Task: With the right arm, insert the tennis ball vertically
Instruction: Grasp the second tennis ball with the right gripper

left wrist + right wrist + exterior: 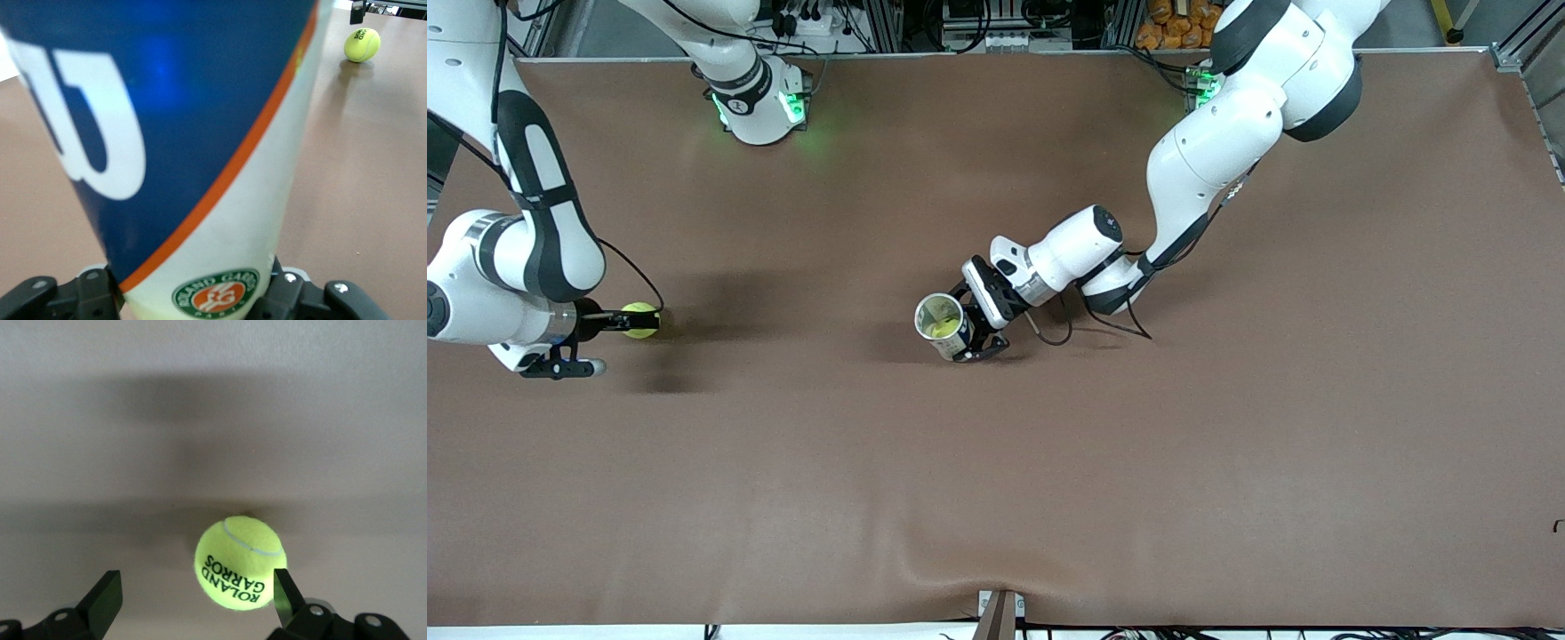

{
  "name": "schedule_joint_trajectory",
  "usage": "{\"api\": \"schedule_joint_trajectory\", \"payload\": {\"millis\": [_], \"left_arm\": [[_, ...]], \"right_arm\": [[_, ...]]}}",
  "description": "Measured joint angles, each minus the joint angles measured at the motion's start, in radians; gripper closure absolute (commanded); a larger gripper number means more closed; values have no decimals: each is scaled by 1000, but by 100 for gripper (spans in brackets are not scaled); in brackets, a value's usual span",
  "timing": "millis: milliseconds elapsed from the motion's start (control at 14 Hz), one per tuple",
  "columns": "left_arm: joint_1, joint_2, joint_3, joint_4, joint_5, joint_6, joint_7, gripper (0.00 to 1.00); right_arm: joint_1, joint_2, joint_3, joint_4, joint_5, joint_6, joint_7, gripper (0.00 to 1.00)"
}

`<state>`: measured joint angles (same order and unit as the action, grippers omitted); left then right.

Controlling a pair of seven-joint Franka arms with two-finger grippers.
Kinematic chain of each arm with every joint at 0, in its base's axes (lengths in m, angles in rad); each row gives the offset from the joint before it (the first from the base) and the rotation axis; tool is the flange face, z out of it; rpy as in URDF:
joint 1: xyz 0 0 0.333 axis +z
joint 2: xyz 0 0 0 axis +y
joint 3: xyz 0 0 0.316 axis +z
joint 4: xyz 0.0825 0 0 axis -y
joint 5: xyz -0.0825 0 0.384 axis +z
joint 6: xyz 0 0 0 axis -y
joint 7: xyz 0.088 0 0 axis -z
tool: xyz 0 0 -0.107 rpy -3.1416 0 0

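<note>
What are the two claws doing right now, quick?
Left gripper: holding the tennis ball can at a tilt.
Right gripper: open, fingers still above the tennis ball on the table, not gripping it yet.

Fuzzy yellow-green tennis ball (240, 562) — curved white seam, black "ROLAND GARROS" lettering — on a plain matte brown table cover (1227, 444). Tall cylindrical ball can (180, 153): deep blue body with a big white letter mark, a thin orange diagonal stripe, white below it, plus a round green-and-orange "Roland Garros" badge near the base; silvery rim and yellow-green inside from the front view. White arm shells with black joints and black grippers — green lights at both bases.
</note>
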<state>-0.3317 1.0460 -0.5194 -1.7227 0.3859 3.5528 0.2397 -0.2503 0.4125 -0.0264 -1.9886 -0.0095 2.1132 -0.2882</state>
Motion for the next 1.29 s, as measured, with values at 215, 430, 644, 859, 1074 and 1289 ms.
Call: {"api": "schedule_joint_trajectory", "payload": {"millis": [215, 430, 644, 859, 1074, 1289], "left_arm": [[-2, 3, 0, 4, 0, 0, 0, 24], [-2, 3, 0, 5, 0, 0, 0, 24], [-3, 3, 0, 6, 0, 0, 0, 24], [-3, 3, 0, 6, 0, 0, 0, 24], [-3, 3, 0, 6, 0, 0, 0, 24], [-3, 4, 0, 6, 0, 0, 0, 24]], "right_arm": [[-22, 0, 0, -6, -21, 0, -24, 0], [-44, 1, 0, -18, -27, 15, -37, 0], [-45, 10, 2, -53, -28, 60, -37, 0], [-46, 17, 2, -102, -28, 148, -37, 45], [-47, 16, 3, -115, -28, 174, -37, 100], [-46, 12, 11, -58, -27, 98, -35, 100]]}}
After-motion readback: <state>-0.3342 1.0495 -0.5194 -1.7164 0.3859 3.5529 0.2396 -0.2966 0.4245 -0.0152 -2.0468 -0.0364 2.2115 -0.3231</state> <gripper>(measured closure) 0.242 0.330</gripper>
